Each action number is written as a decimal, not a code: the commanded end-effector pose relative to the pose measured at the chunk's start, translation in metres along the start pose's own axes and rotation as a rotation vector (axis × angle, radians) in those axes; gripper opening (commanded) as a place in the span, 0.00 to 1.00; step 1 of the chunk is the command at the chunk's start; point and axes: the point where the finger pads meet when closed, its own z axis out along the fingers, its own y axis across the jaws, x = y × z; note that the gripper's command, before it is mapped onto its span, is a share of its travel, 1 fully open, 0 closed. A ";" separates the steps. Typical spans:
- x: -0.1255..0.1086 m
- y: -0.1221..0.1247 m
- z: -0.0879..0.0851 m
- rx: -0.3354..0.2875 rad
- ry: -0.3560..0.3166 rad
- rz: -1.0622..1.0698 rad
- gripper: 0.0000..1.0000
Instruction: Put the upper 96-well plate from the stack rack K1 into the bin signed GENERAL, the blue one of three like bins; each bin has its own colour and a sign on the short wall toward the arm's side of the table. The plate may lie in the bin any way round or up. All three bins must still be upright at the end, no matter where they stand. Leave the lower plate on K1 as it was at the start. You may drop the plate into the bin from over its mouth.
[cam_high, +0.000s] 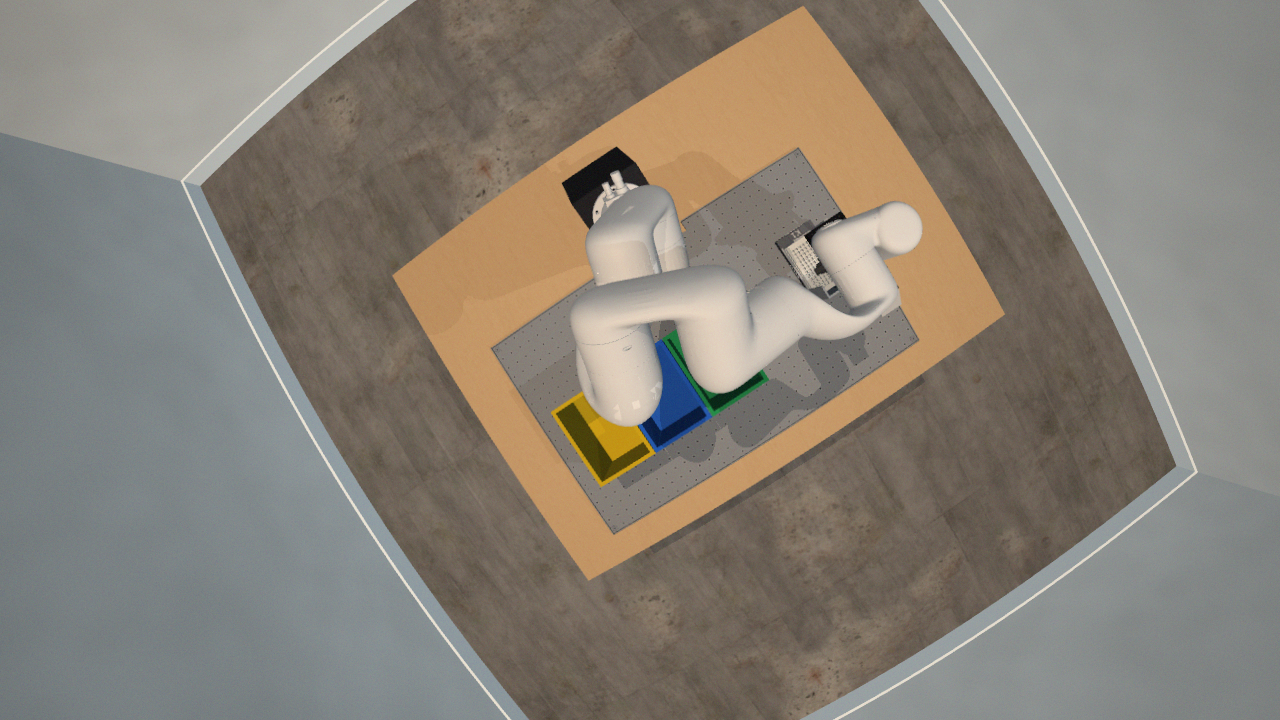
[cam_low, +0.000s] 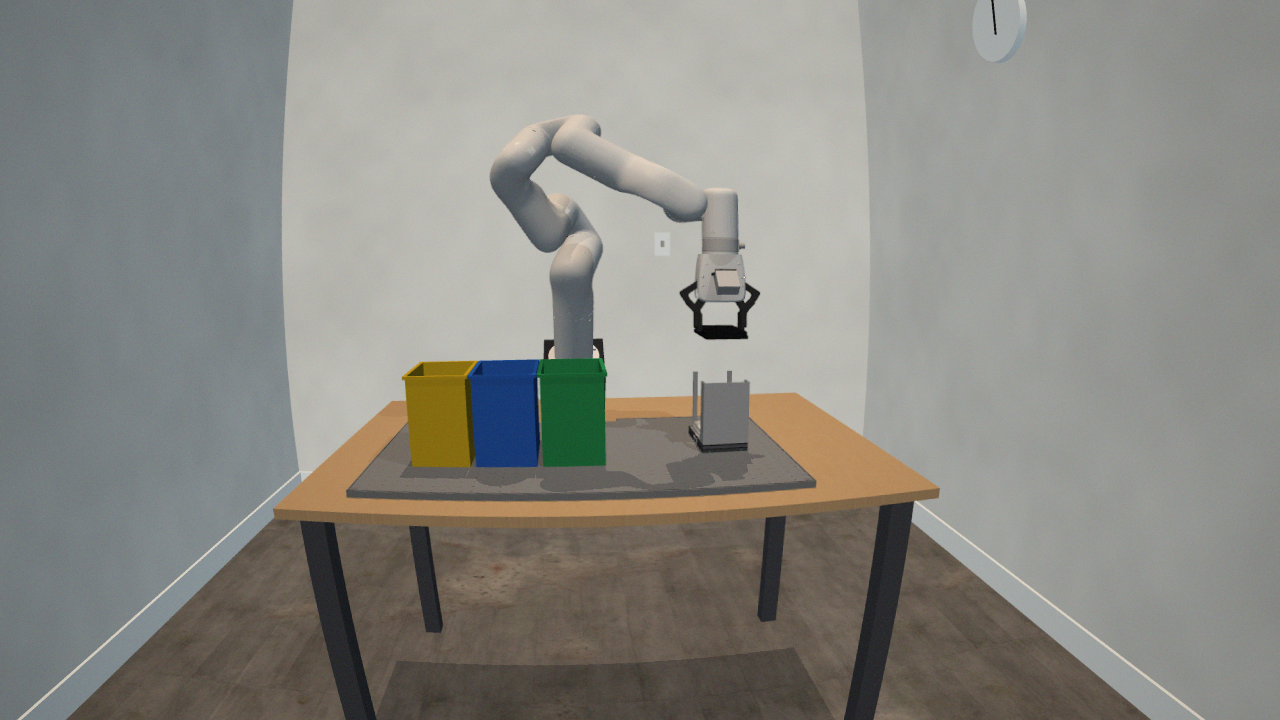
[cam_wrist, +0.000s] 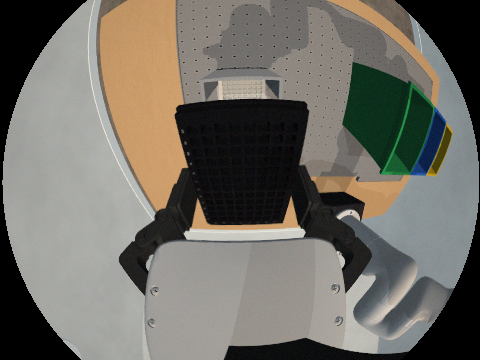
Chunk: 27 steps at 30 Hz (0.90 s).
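- High above the right part of the table (cam_low: 841, 465), the gripper (cam_low: 720, 327) hangs from the white arm (cam_low: 617, 170) with its fingers clamped on the two long sides of the black 96-well plate (cam_low: 720, 333), which it carries level.
- From the wrist view, the plate (cam_wrist: 242, 163) fills the middle of the picture, its grid of wells facing up toward the camera, and a dark finger (cam_wrist: 175, 207) presses against each side of it.
- Straight below the plate stands the grey stack rack K1 (cam_low: 723, 411) on the perforated grey mat (cam_low: 644, 465), well apart from the plate, with open air between them.
- Two thin posts of the rack rise above its body in the exterior view.
- Seen from the wrist, the rack (cam_wrist: 212, 79) still carries a pale lower plate (cam_wrist: 242, 88) inside its frame, just beyond the far edge of the held plate.
- Toward the left end of the mat three tall bins stand upright in a row, touching or nearly so: a yellow bin (cam_low: 438, 420), the blue bin (cam_low: 505, 420) in the middle, and a green bin (cam_low: 572, 420) nearest the rack.
- From the top view, the arm's elbow covers part of the blue bin (cam_high: 673, 420) and of the green bin (cam_high: 729, 394); the yellow bin (cam_high: 572, 428) shows its open mouth.
- Any signs on the bins cannot be read in these views.
- Behind the bins, the arm stands on a black base (cam_high: 581, 183) at the table's far edge.
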 end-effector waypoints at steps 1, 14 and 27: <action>0.001 -0.001 -0.009 0.003 0.001 0.001 0.00; 0.001 -0.001 -0.010 0.003 0.001 0.001 0.00; 0.003 0.029 -0.008 0.003 0.001 0.006 0.00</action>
